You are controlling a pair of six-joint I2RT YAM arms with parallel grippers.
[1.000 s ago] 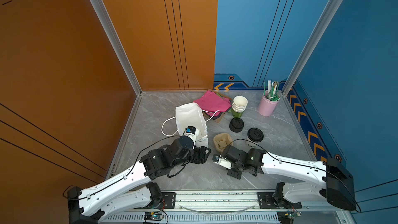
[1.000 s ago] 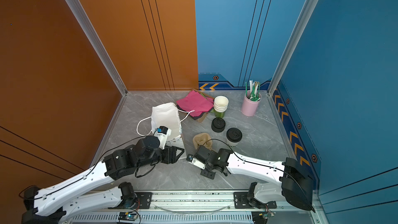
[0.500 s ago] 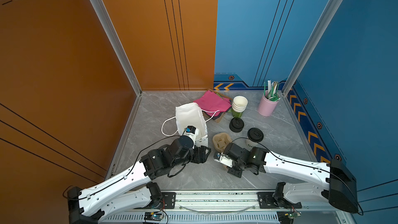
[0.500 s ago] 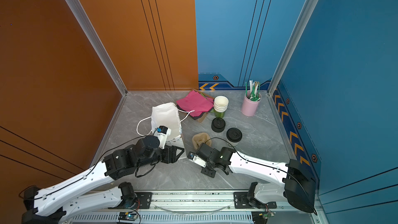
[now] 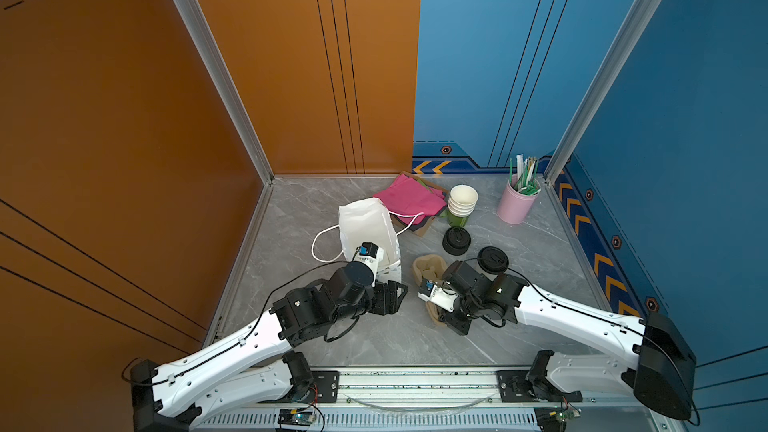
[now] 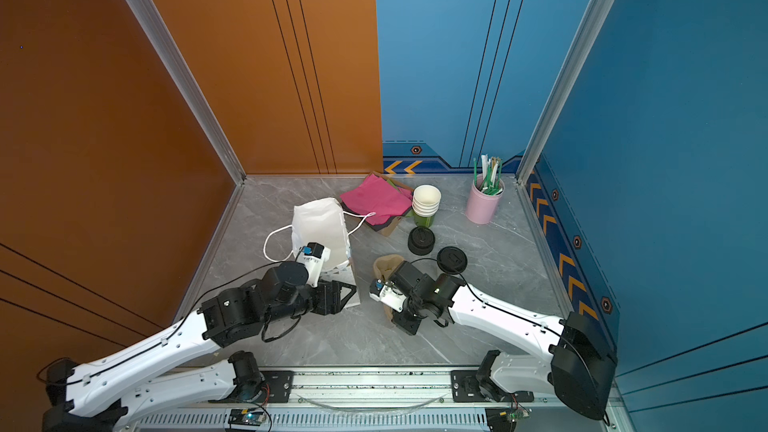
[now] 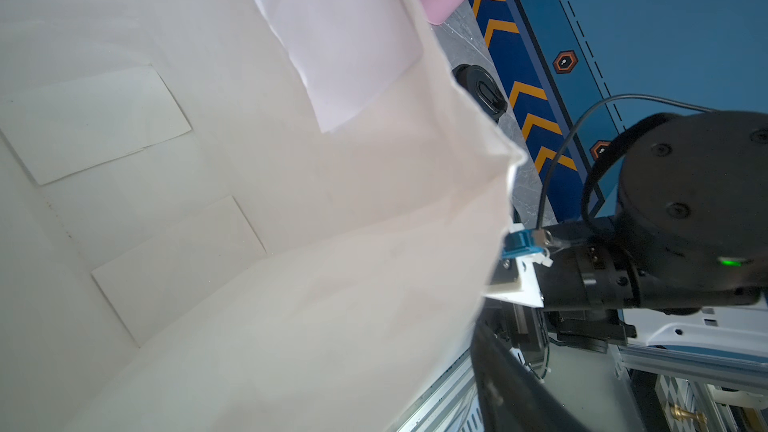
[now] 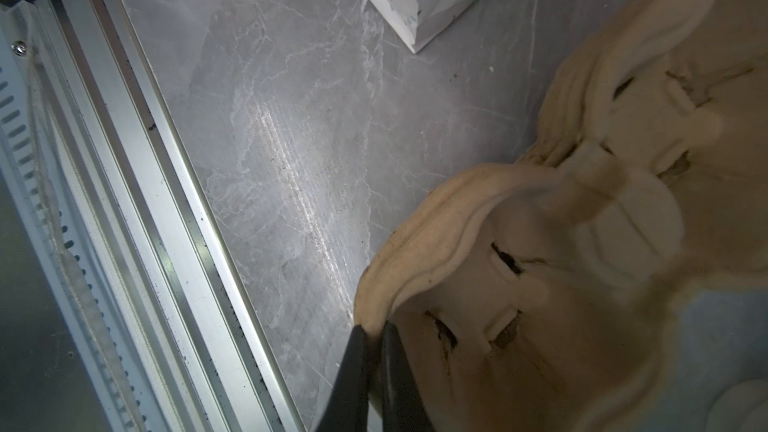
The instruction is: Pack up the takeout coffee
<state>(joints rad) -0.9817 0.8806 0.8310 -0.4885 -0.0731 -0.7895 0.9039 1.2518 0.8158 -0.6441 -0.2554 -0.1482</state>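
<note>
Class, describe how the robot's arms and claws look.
The left arm and right arm have white shells, black round joints and thin black cables. Each wrist carries a white mount with a blue plug. The left claw and right claw are black.

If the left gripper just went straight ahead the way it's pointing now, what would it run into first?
Most likely the white paper bag: the left gripper is right beside it, and the bag's inner wall fills the left wrist view ahead. Exact depth is unclear.
</note>
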